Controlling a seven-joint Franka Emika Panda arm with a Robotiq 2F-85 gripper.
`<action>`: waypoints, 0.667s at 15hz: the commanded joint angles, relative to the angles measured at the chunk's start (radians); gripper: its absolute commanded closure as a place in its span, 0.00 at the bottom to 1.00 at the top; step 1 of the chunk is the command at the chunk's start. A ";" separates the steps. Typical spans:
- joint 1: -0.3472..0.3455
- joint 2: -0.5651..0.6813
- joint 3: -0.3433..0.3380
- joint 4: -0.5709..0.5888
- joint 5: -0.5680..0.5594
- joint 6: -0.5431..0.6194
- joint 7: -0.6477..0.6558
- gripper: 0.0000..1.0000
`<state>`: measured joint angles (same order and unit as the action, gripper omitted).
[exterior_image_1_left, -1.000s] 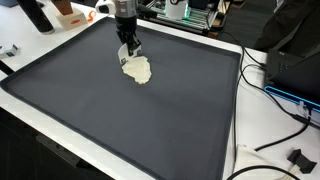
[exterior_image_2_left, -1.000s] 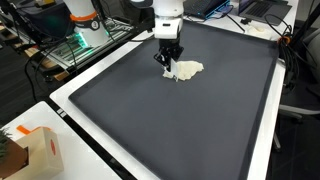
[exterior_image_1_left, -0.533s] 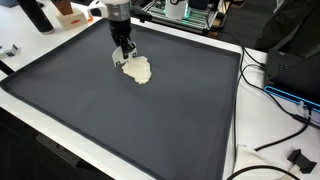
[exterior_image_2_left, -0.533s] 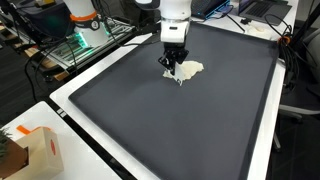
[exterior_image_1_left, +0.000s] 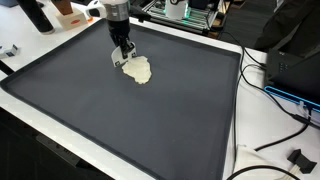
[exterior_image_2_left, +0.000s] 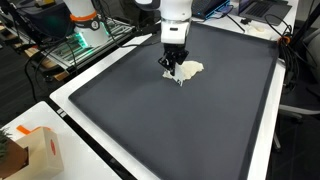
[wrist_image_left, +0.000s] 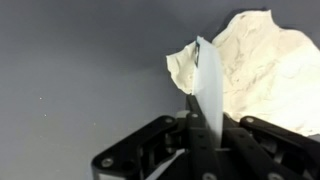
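Note:
A flat lump of cream dough (exterior_image_1_left: 139, 71) lies on a large dark mat (exterior_image_1_left: 120, 125), seen in both exterior views and also in the wrist view (wrist_image_left: 262, 70). My gripper (exterior_image_1_left: 123, 54) stands upright over the dough's edge; it also shows in an exterior view (exterior_image_2_left: 172, 64). In the wrist view the gripper (wrist_image_left: 205, 138) is shut on a thin white blade (wrist_image_left: 207, 85) that points down at the dough's edge on the mat. The blade tip is at or on the dough's rim; contact cannot be told.
The mat (exterior_image_2_left: 170, 125) covers a white table. A cardboard box (exterior_image_2_left: 35, 150) sits at one corner. Cables (exterior_image_1_left: 282, 130) and a black box (exterior_image_1_left: 298, 62) lie past the mat's side. A dark bottle (exterior_image_1_left: 35, 14) and electronics stand at the back.
Between one second and half a second ago the gripper shifted a little along the dough's edge with the blade. Since then nothing has visibly moved.

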<state>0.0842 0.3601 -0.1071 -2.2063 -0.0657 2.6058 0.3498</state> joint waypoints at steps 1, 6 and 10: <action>-0.023 0.049 0.014 -0.075 0.027 0.027 -0.020 0.99; -0.039 0.032 0.040 -0.114 0.069 0.057 -0.054 0.99; -0.050 0.012 0.055 -0.160 0.107 0.078 -0.091 0.99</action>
<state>0.0504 0.3294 -0.0806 -2.2653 -0.0011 2.6557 0.2881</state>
